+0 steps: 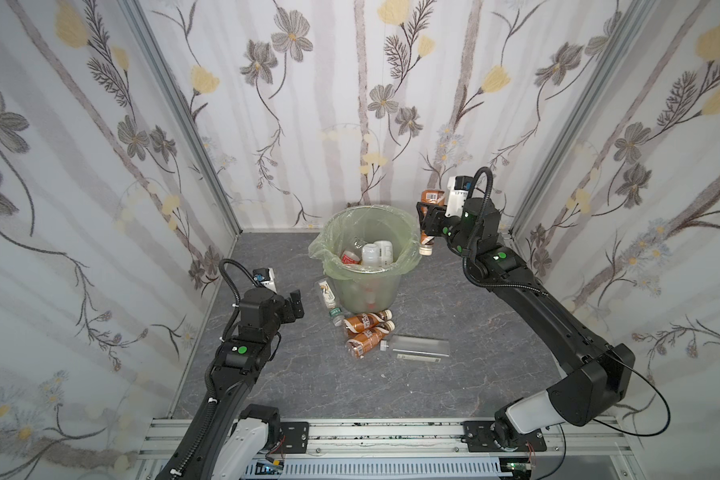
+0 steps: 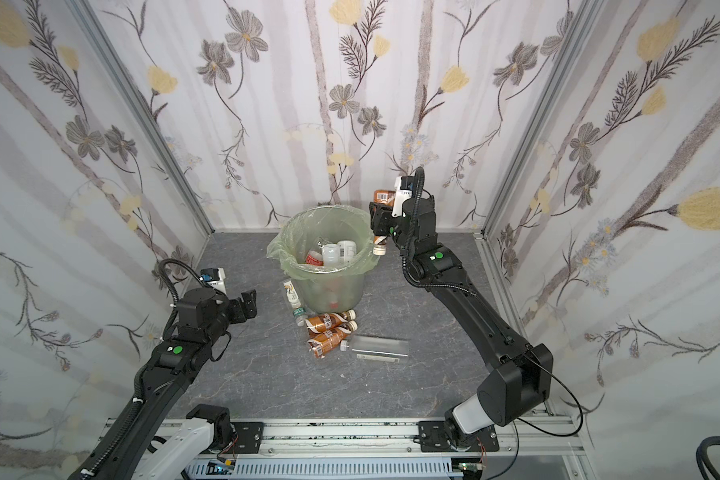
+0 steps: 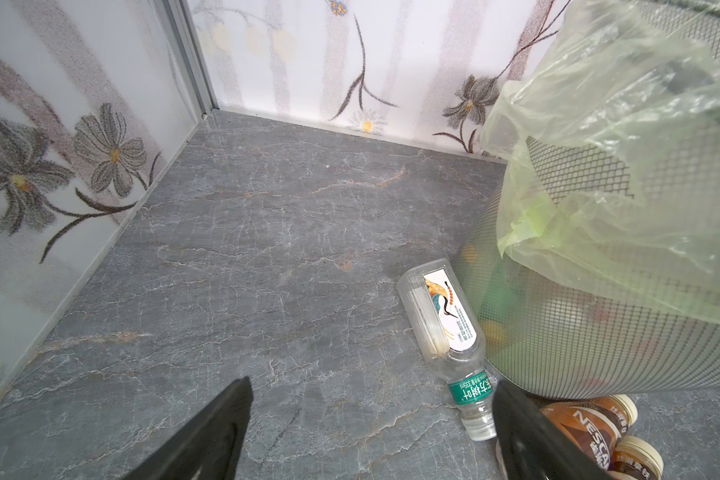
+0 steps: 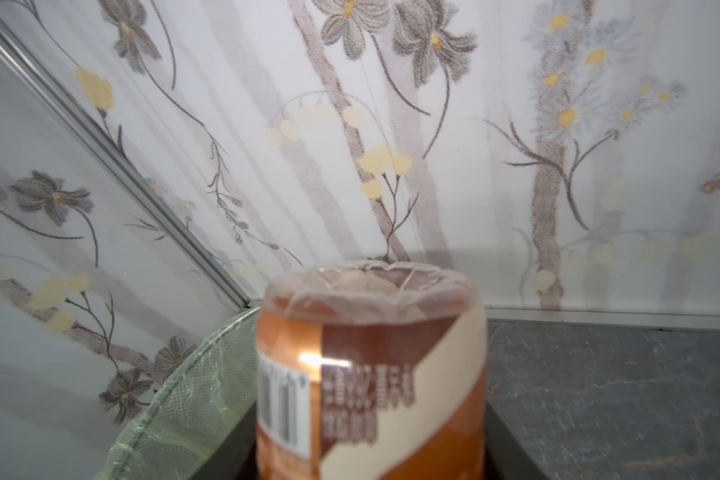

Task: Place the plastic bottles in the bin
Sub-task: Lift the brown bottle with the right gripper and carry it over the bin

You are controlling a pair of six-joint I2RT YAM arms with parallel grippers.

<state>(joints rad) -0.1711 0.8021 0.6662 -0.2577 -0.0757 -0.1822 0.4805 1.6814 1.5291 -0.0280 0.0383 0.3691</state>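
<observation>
So, I held brown-and-white labelled plastic bottle (image 1: 430, 195) cap-down in clamped right gripper (image 1: 427, 224), just right of pale green bag-lined bin (image 1: 371, 291) rim, presumably for drop. Empty left gripper (image 1: 295, 306) gaped wide, left of centre.

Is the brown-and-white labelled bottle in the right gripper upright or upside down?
Upside down: the brown-and-white labelled plastic bottle in the right gripper has its white cap lowest, base uppermost.

The bin (image 3: 591, 340) is showing fine mesh walls under a thin, crinkly, translucent green plastic liner (image 3: 624, 137). The floor (image 3: 246, 249) is looking like matt, veined grey stone. The brown-labelled bottle (image 4: 371, 374) is wearing a glossy, glinting film label.
</observation>
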